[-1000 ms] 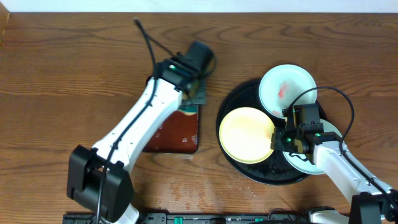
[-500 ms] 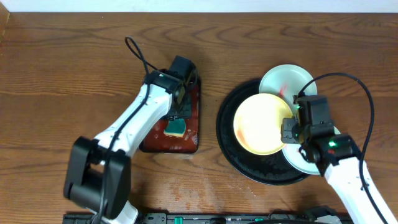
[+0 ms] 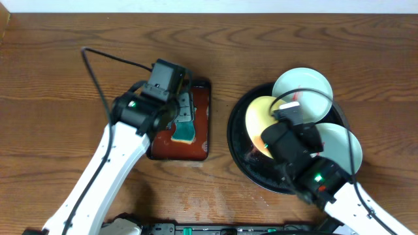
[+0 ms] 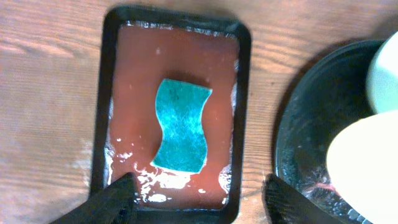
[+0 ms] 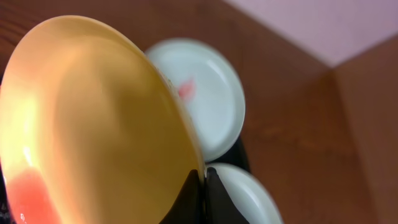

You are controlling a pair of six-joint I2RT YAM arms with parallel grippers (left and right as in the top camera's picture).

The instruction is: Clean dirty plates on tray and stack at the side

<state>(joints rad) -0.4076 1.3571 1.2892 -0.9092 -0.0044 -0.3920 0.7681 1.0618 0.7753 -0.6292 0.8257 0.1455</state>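
My right gripper (image 5: 200, 178) is shut on the rim of the pale yellow plate (image 5: 93, 118). It holds the plate tilted up on edge above the black tray (image 3: 258, 175), and a red smear shows low on the plate's face. The right arm partly covers the yellow plate (image 3: 260, 117) in the overhead view. A white plate with a red smear (image 3: 302, 88) lies at the tray's far edge. Another white plate (image 3: 336, 143) lies at its right. My left gripper (image 4: 199, 193) is open and holds nothing, hovering over the reddish-brown tray (image 4: 177, 50).
A teal sponge (image 4: 181, 124) lies flat in the wet reddish-brown tray (image 3: 199, 140), left of the black tray. Bare wood-grain tabletop (image 3: 59, 78) lies to the left and behind. A black cable (image 3: 111, 59) arcs over the left arm.
The left gripper opened and let the sponge down into the reddish-brown tray, then drew back. The right gripper lifted the yellow plate and tipped it up on edge.
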